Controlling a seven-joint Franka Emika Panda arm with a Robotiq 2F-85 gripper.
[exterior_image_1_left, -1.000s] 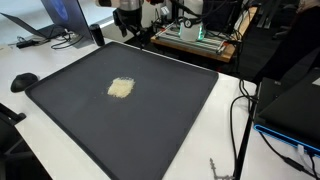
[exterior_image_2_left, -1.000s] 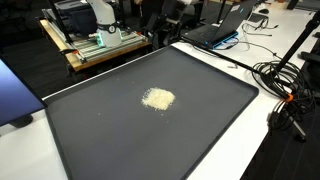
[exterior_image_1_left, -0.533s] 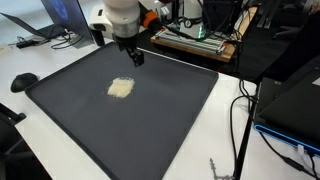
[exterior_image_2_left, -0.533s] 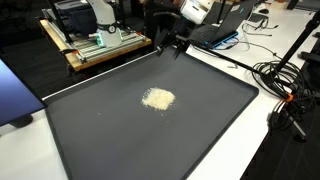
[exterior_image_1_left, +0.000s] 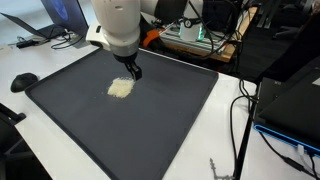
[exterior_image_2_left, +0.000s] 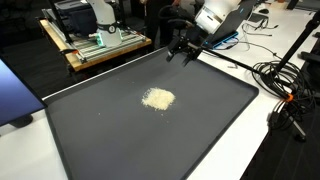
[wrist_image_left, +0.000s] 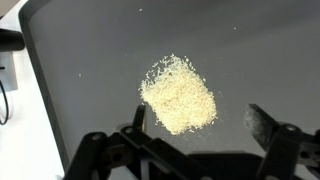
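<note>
Jaws spread wide and empty, the gripper (exterior_image_1_left: 133, 72) hovers at one o'clock of the loose pale grain pile (exterior_image_1_left: 120, 88) near the dark mat's (exterior_image_1_left: 170, 120) middle, where a low sweep or hard touchdown could scatter grains across the mat.

Gripper (wrist_image_left: 196, 114) base in frame along the wrist view's edge

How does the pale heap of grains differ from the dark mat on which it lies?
The heap of grains is pale yellow; the mat is nearly black. The heap is small and ragged, with stray grains around it; the mat is large, with straight edges. The heap is many loose bits; the mat is one even sheet.
</note>
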